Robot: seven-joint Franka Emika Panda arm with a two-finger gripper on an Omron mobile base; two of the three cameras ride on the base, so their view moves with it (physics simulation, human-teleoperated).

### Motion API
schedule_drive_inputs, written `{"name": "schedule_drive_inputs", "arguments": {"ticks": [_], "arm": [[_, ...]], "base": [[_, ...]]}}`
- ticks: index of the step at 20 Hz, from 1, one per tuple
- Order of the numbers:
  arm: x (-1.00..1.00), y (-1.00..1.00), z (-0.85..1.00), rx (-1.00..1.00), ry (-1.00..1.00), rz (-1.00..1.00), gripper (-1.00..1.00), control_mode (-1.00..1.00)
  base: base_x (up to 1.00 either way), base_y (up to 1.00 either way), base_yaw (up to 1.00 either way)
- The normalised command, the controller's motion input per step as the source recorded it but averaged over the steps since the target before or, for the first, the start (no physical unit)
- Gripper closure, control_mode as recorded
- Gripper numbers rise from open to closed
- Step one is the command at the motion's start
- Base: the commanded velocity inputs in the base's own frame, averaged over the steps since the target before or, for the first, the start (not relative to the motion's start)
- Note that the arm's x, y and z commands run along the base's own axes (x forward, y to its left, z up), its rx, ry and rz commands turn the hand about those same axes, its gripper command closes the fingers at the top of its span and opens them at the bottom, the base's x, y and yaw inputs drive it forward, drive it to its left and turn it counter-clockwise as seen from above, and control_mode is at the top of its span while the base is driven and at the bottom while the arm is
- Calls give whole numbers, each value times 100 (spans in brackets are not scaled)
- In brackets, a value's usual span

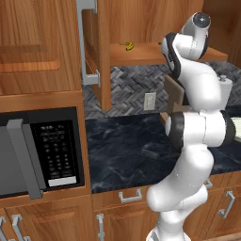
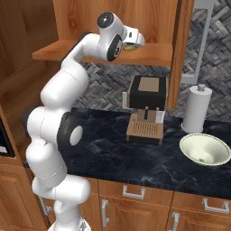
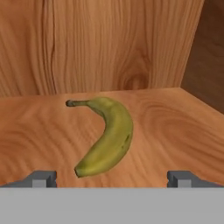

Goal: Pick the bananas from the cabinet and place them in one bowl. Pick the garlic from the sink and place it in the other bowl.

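Here the gripper (image 3: pixel 112 177) stands wide apart and empty, its two grey fingertips (image 3: pixel 42 178) poking up at the bottom corners of the hand view, well to either side of a banana (image 3: pixel 107 136). That banana lies flat on the shelf (image 3: pixel 175 127) of the cabinet (image 3: pixel 109 43), curved, yellow-green, its dark stem pointing left along the back wall and its blunt end close between the fingertips without touching either. In the right base view the hand is reached in over the same shelf and a sliver of yellow shows just under it; the fingers themselves are hidden behind the wrist there. In the left base view a second banana (image 1: pixel 128 45) sits further left on the shelf, small and hard to make out, beside the open cabinet door (image 1: pixel 92 42) with its silver bar handle. Below, on the dark marble counter (image 2: pixel 113 153), stand a coffee machine (image 2: pixel 146 108), a paper towel roll (image 2: pixel 198 108) and a cream-white bowl (image 2: pixel 205 149), partly cut off by the right edge. A microwave (image 1: pixel 40 155) sits at the left.
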Motion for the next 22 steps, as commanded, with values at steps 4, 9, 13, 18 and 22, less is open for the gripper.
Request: {"name": "schedule_drive_inputs", "arguments": {"ticks": [4, 9, 13, 18, 22], "arm": [[34, 0, 0, 0, 0, 0, -100, -100], [27, -11, 0, 0, 0, 0, -100, -100], [17, -14, -6, 0, 0, 0, -100, -100], [12, -5, -10, 0, 0, 0, -100, -100], [11, 0, -10, 0, 1, 0, -100, -100]], "base": [[0, 0, 0], [0, 0, 0], [0, 0, 0], [0, 0, 0], [0, 0, 0]]}}
